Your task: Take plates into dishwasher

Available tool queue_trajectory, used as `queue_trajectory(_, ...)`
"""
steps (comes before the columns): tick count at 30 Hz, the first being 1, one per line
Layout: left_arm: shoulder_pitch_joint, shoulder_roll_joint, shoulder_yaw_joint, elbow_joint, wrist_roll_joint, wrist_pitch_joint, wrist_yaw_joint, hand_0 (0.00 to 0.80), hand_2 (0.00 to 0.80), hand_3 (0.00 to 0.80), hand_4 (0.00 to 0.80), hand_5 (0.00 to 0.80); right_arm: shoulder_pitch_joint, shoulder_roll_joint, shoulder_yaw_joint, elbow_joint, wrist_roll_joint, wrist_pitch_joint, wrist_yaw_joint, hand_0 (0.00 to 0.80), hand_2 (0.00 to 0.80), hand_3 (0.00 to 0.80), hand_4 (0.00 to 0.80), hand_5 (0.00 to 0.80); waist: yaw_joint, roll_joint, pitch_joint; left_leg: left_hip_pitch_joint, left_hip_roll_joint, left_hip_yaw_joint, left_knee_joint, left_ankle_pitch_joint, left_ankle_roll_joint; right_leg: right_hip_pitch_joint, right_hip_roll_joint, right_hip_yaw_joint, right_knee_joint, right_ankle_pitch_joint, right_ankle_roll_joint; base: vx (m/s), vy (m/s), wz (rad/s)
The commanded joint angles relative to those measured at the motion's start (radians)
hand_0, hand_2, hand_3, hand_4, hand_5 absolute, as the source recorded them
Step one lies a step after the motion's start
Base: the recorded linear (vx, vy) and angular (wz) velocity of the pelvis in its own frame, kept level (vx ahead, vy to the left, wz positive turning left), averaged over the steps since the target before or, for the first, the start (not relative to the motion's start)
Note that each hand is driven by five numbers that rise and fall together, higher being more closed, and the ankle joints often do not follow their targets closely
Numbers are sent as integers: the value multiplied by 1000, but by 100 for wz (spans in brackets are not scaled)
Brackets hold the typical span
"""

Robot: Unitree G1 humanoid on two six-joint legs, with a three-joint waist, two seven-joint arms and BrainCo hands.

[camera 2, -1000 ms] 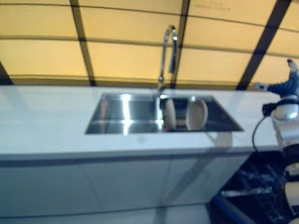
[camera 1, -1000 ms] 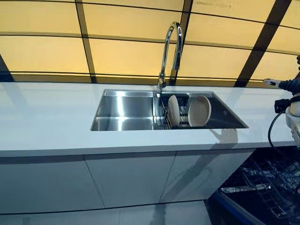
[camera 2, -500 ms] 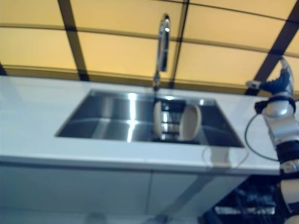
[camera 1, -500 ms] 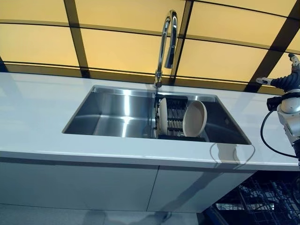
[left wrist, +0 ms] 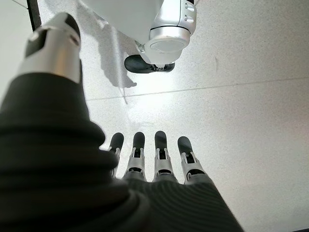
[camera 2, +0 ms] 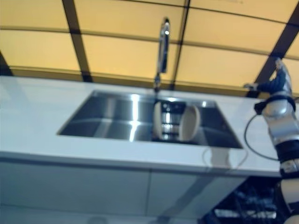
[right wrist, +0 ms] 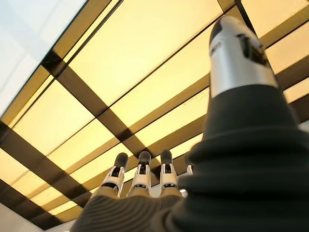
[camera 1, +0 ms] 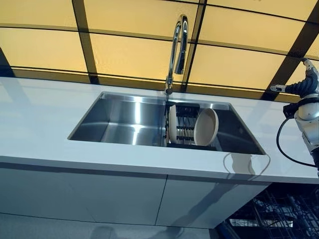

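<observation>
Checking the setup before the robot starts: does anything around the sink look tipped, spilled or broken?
Nothing stands out. Two plates stand on edge in the rack in the sink, none fallen. The right hand is raised over the counter, empty; the left hand is open too.

Silver dark-tipped fingers (left wrist: 161,154), dark ribbed wrist covers.

You find no readable text, label, number or sign anywhere here: nothing legible on the plates (camera 1: 206,127), the sink (camera 1: 119,119) or the table (camera 1: 40,129).
</observation>
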Motion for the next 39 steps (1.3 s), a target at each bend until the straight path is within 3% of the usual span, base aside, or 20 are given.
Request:
queue_trajectory(1,-31,41,-50,41,35,-7,15,0,0,0,0,0,-124,-103,101,-66,-128,-63,45,0,0,0,0,0,13,-3,-43,-21,-10,49,-41,103,23,51,-94,6,75,-21,97,0,0,0)
queue_trajectory(6,-30,49,-42,28,44,0,11,0,0,0,0,0,-161,-147,218,-80,-374,-99,100,0,0,0,0,0,19,-15,-44,-37,-18,52,-53,116,31,43,-94,-1,85,-1,103,13,-14,1)
queue_trajectory(14,-18,57,-34,25,50,6,1,0,0,0,0,0,-198,-184,338,-89,-592,-160,104,0,0,0,0,0,27,-21,-47,-46,-15,58,-60,122,37,49,-76,-13,73,-30,103,51,-25,1)
queue_trajectory(27,8,59,-12,36,68,30,-31,0,0,0,0,0,-120,-219,349,-127,-792,-287,97,0,0,0,0,0,19,-21,-45,-59,-4,75,-63,130,26,71,-57,-20,22,-35,97,89,-29,0)
queue_trajectory(39,7,56,-9,42,78,34,-46,0,0,0,0,0,-52,-222,316,-146,-871,-348,88,0,0,0,0,0,10,-18,-49,-76,1,80,-63,137,14,75,-47,-25,2,-47,89,62,-20,0)
